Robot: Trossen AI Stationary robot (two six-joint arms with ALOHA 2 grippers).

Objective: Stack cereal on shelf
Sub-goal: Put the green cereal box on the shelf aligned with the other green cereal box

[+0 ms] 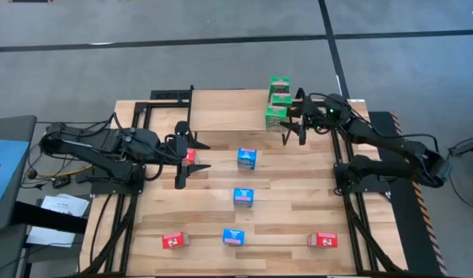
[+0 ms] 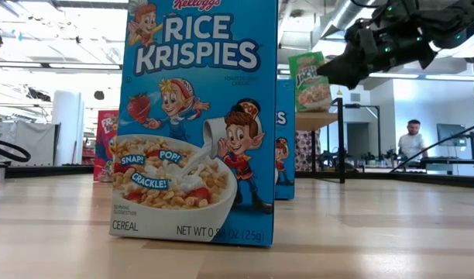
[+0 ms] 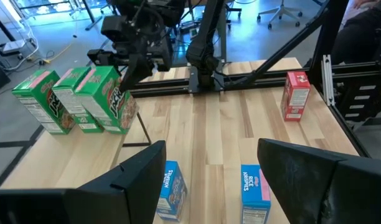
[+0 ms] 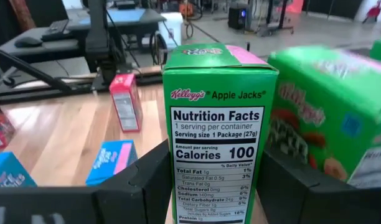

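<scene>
While the slatted light-wood counter [image 1: 298,208] carries six small cardboard boxes of cereal standing loose, three blue [image 1: 246,158] and three red [image 1: 322,240], the three green ones are at the small light-wood shelf on black legs [image 1: 221,108] at the far edge. Two green boxes [image 1: 279,89] already stand side by side on its top. The third green Apple Jacks box [image 4: 218,124] is clenched between the fingers of the right tool [image 1: 292,123], lifted at the shelf's right end just beside its neighbours.

The main risk, as I judge it, is the held box brushing the nearest standing green box as it goes down, tipping it or nudging the row along. The grip looks to sit low on the broad faces, so a tilted release could also leave the box leaning or let it drop off the shelf's edge.

Reaching forward from its base at the counter's right side, the right arm is stretched toward the shelf with its wrist roughly level. The left arm extends from the left edge, its left tool [image 1: 192,157] part open high above the counter, gripping nothing.
</scene>
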